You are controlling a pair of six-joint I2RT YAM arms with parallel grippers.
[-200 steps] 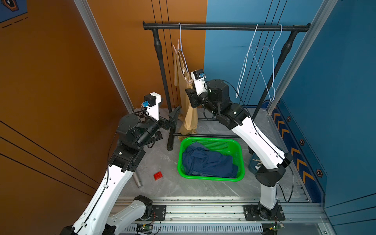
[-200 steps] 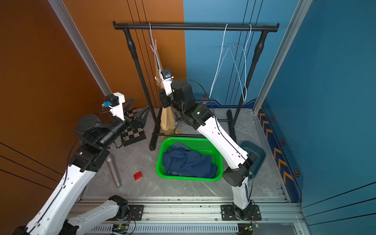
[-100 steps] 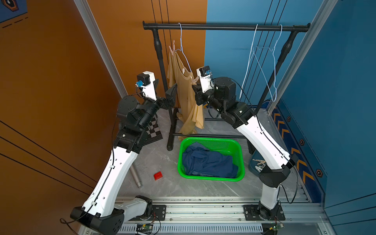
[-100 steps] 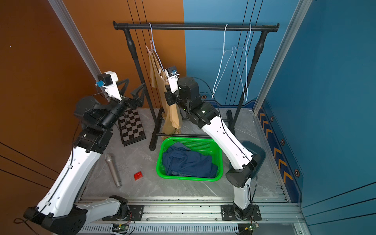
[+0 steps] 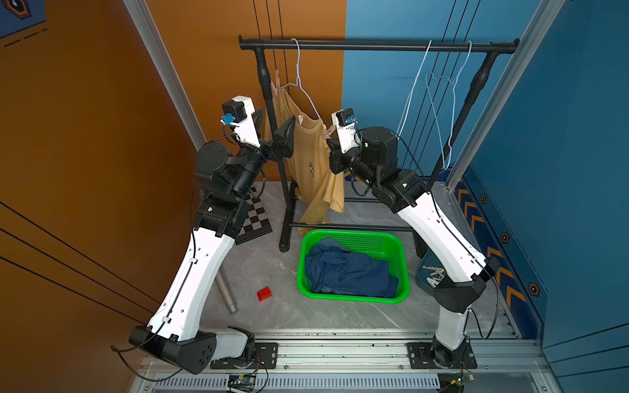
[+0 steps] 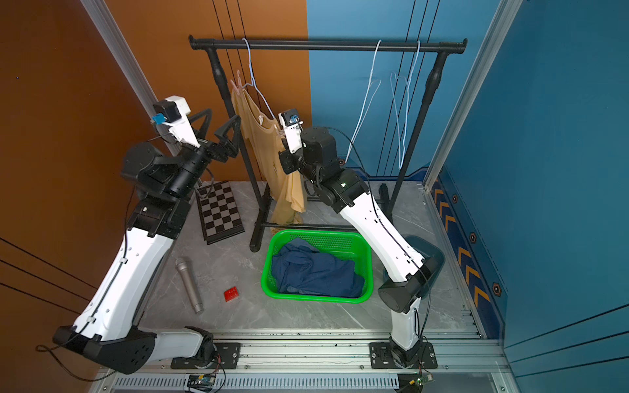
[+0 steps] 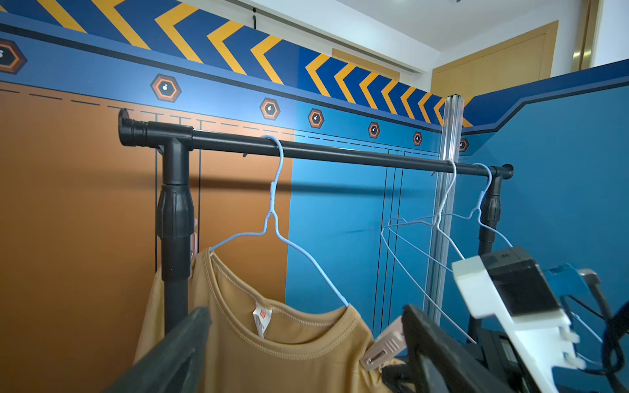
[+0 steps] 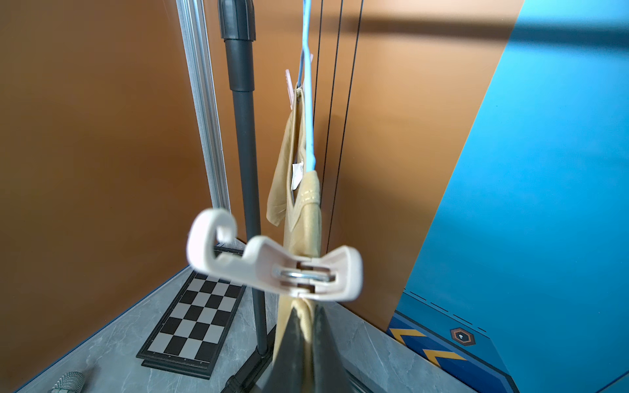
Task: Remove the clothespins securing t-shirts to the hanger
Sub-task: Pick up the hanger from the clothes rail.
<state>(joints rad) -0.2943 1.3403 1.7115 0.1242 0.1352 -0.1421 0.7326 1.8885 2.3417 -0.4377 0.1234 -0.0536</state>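
A pale yellow t-shirt (image 5: 313,163) hangs on a light blue wire hanger (image 5: 301,85) at the left end of the rack. A pink clothespin (image 5: 275,85) clips its far shoulder. A second clothespin (image 8: 282,268) grips the near shoulder. My right gripper (image 8: 306,313) is shut on the yellow fabric just under that clothespin. My left gripper (image 5: 274,127) is open, one finger on each side of the collar (image 7: 289,326), touching nothing. Dark blue t-shirts (image 5: 347,272) lie bunched in the green basket (image 5: 354,234).
The black rack (image 5: 374,45) carries two bare wire hangers (image 5: 439,102) at its right end. On the floor lie a chessboard (image 5: 253,217), a grey microphone (image 5: 226,289) and a red brick (image 5: 264,293). A blue tray (image 5: 420,272) holding loose clothespins sits behind my right arm.
My left arm has risen. My right gripper has closed on the yellow shirt's shoulder, and the shirt now hangs spread out. My left gripper came up to the collar, still open.
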